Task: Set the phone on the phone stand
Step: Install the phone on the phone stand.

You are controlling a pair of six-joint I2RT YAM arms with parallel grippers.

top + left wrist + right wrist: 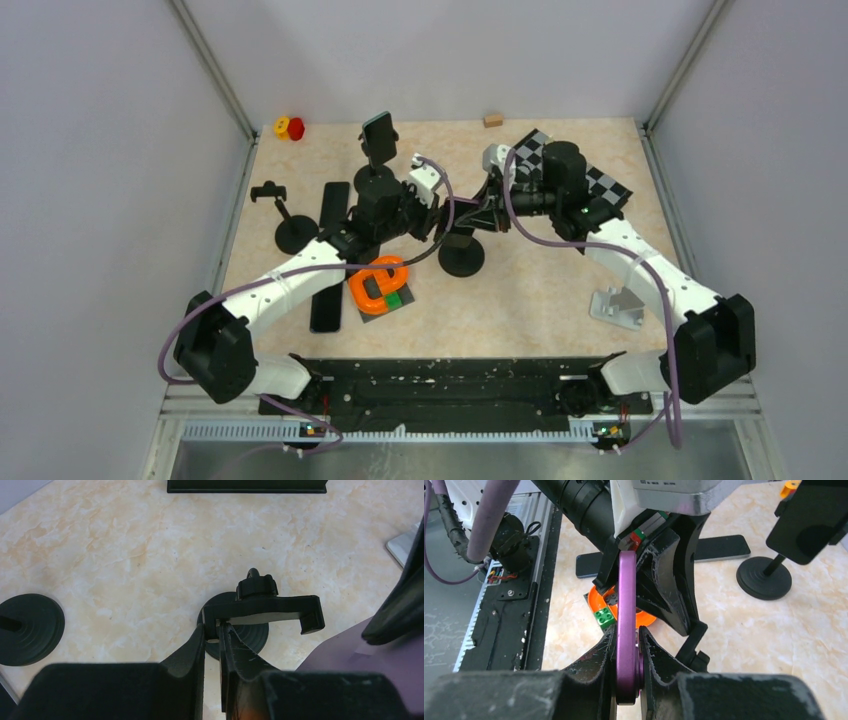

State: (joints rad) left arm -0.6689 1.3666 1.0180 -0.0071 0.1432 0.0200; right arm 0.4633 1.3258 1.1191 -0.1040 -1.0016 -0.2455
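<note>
Room: grey walls are closing in a pale marbled worktop on three sides.
Far left corner: a small yellow and red piece is sitting close to the wall.
Left side: an empty stand is standing upright on its round base, and a black handset is lying flat just right of it.
Near left: a second black handset is lying flat, partly under the left arm.
Far centre: a loaded stand is holding a dark handset upright.
Near centre: an orange ring and a green brick are resting on a dark tile.
Left fingers: they are closing tight on the left end of the cradle bar and gripping it.
Phone stand: it is standing upright mid-worktop on a round base, its cradle bar lying level and carrying nothing.
Phone: purple, it is hanging in the air edge-on, just right of the cradle; whether it is touching the bar cannot be told.
Right fingers: they are pinching the phone by its two flat faces.
Far right: a small wooden block is sitting near the back wall, and a checkerboard is lying partly under the right arm.
Near right: a silver bracket is standing alone.
</note>
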